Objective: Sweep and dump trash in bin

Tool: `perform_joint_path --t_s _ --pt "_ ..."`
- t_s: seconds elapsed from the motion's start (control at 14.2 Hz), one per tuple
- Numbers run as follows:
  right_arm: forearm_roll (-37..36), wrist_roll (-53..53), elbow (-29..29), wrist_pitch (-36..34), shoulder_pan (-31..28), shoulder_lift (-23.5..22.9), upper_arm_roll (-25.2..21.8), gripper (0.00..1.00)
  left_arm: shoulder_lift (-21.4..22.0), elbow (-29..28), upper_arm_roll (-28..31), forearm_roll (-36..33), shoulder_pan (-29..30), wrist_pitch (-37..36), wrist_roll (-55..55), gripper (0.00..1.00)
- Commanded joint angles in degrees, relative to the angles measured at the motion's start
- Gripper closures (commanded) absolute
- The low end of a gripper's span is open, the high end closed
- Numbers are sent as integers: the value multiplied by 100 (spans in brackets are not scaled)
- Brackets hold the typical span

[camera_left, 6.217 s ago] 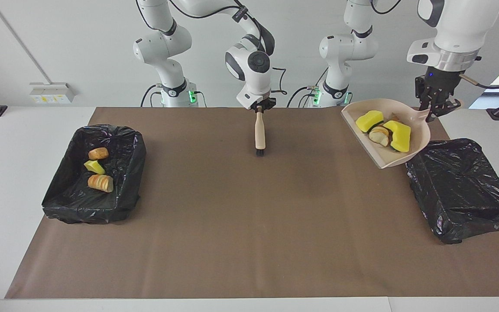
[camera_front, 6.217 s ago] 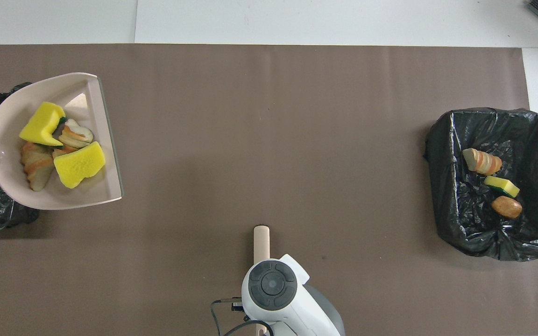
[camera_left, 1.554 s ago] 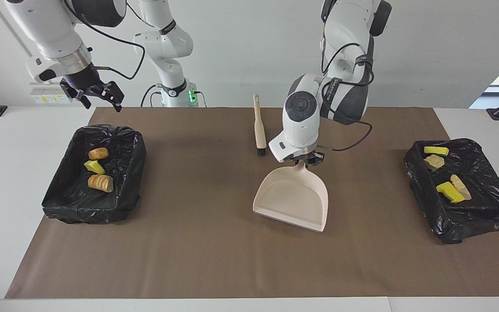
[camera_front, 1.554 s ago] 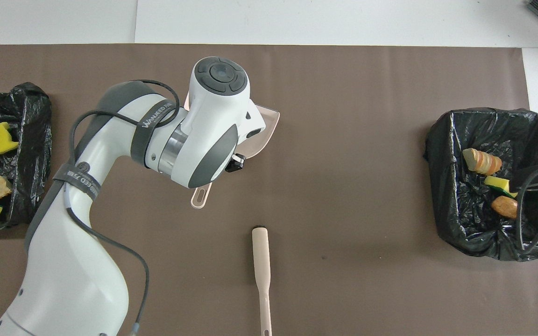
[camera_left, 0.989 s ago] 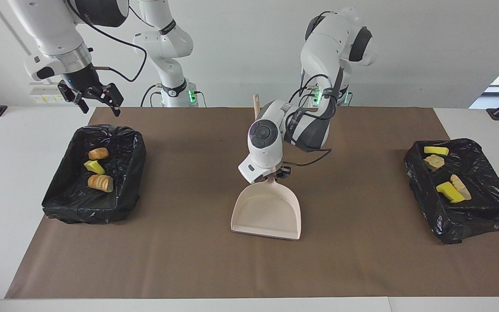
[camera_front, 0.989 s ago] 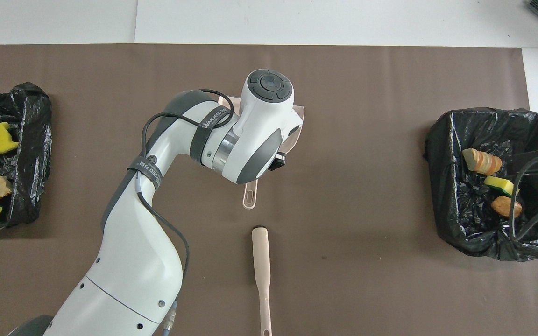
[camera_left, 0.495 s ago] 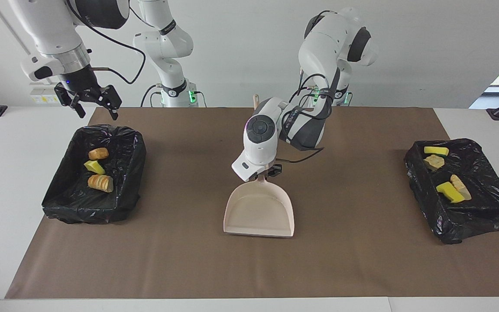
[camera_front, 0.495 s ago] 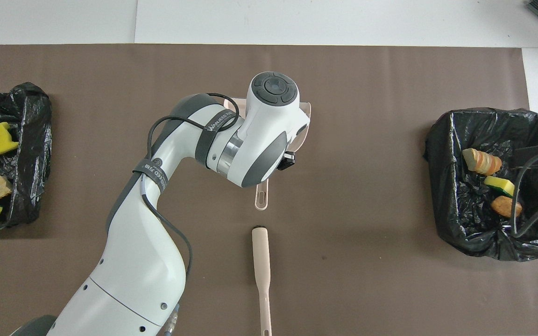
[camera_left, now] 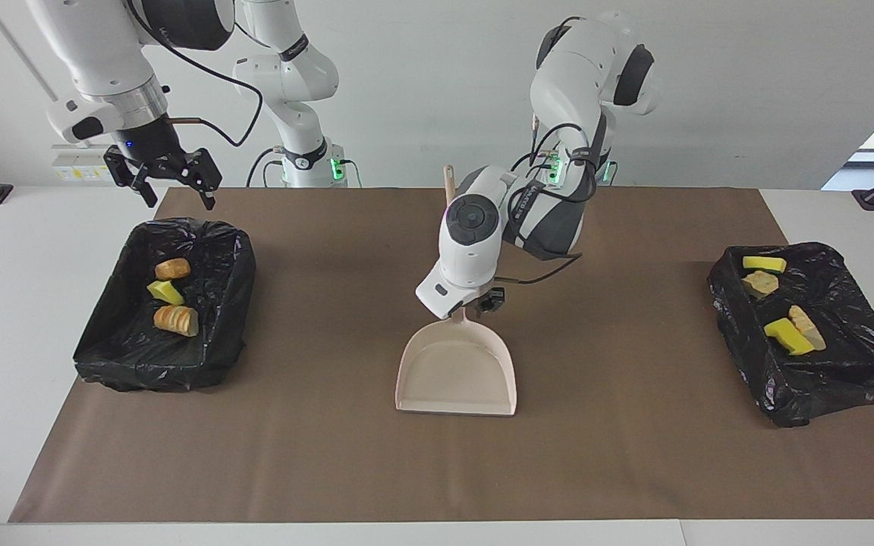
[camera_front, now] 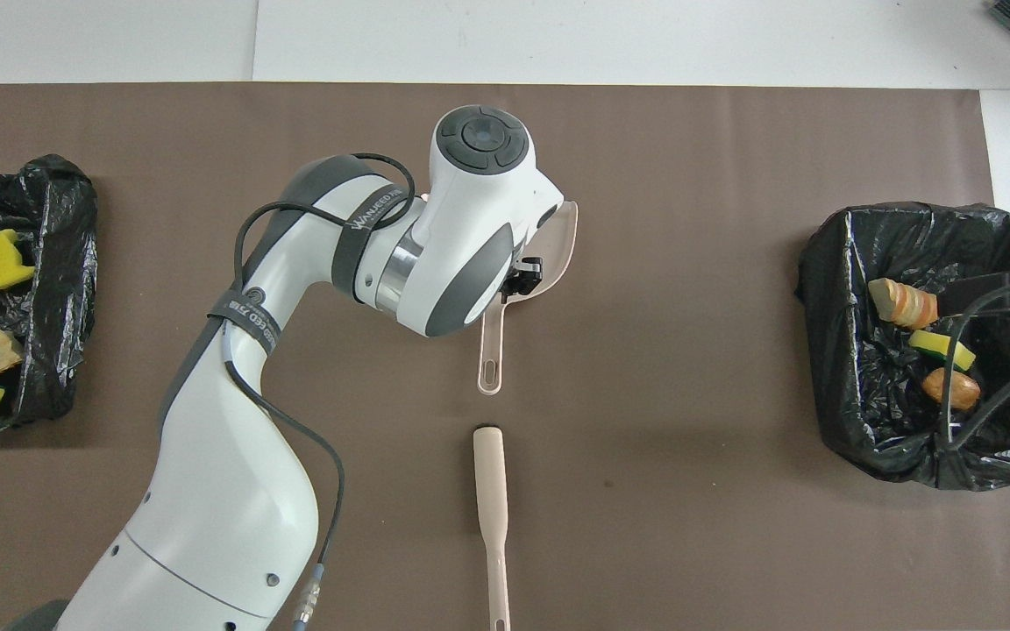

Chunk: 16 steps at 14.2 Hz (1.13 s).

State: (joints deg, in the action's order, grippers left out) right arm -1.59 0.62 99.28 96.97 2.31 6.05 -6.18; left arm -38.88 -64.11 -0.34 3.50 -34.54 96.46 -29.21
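now | left tool (camera_left: pixel 475 309) | at dustpan (camera_left: pixel 458 371) handle | opening unclear

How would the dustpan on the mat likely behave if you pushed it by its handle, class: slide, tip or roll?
The dustpan would probably slide rather than roll: its broad, shallow tray lies flat on the mat. It is likely light for its size, since it looks thin-walled and holds nothing. It seems stiff, keeping its shape; a push on the thin handle might swing it sideways.
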Motion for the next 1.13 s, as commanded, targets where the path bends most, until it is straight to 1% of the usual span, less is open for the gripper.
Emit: perform_joint_path --t_s 0.0,0.14,0.35,0.49,0.71,0.78,0.92,0.99,1.06 --pt "44 175 30 -2 -20 10 -6 0 1160 -1003 8 46 359 -48 47 0" --pt "44 175 30 -2 -20 10 -6 0 1793 -1628 17 28 553 -118 38 0" --pt "44 166 30 -2 -20 10 -6 0 2883 -2560 17 -33 1001 -110 64 0" --pt "44 175 30 -2 -20 1 -6 0 3403 -2878 8 -410 1151 -171 300 0" --pt "44 175 30 -2 -20 10 -6 0 3826 -2949 8 -429 1581 -574 1072 0" --pt "44 175 30 -2 -20 1 -6 0 4001 -3054 8 -429 1774 -706 1449 0" --pt "44 166 30 -2 -20 1 -6 0 4449 -3414 8 -429 2187 -734 2144 0" --pt "44 175 21 -2 -20 10 -6 0 4581 -3528 8 -429 2389 -769 2504 0" --pt "44 175 30 -2 -20 10 -6 0 4618 -3547 8 -429 2556 -935 2882 0"
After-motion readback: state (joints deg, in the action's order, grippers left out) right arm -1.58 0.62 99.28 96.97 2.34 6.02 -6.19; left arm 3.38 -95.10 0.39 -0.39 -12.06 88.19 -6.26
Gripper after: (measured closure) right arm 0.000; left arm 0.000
